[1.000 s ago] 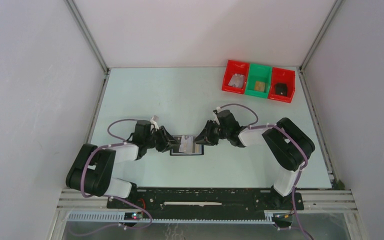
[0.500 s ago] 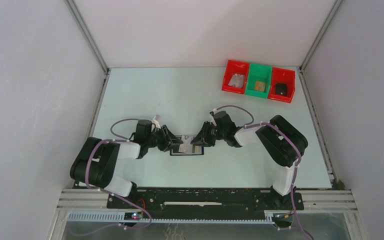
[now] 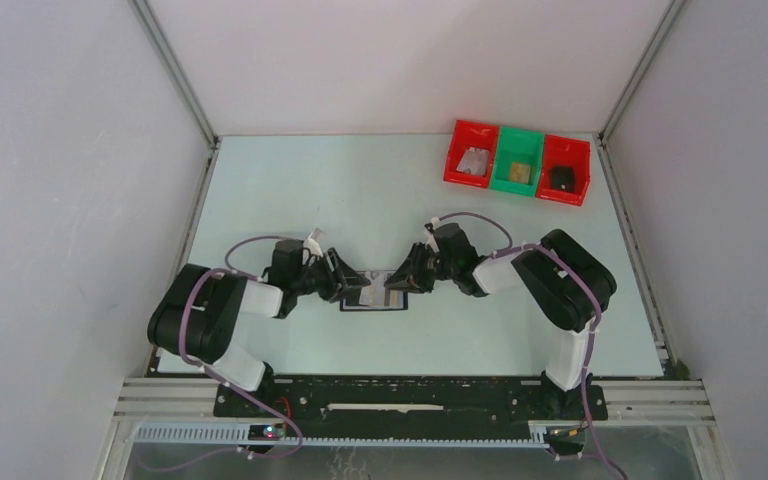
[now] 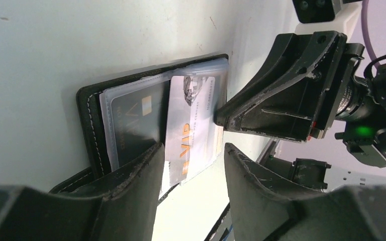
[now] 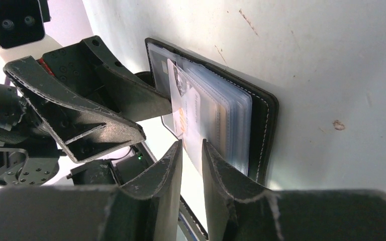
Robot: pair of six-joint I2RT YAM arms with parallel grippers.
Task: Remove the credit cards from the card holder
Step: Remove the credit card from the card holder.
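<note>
- The holder [image 3: 375, 292] lies open and flat on the table [image 3: 290, 190] between your two grippers. A silvery card [image 4: 191, 130] with orange lettering sticks partway out of the holder's clear sleeves [image 5: 221, 125], on the side facing the left gripper. A dark card [image 4: 135, 120] sits fully inside a sleeve of the holder.
- Left gripper [image 4: 193, 150]: jaws spread, one either side of the card's free end, gripping nothing.
- Right gripper [image 5: 191, 145]: jaws almost together over the far edge of the holder. The view is too tight to tell whether they pinch a sleeve or only press.
- If you close the left jaws off-centre, a finger could catch a sleeve along with the card, or nudge the card back into the holder.
- If the right gripper isn't truly pinning the holder, pulling will probably drag the whole holder along with the card.
- The grippers nearly meet over the holder, so a careless reach could knock them together.
</note>
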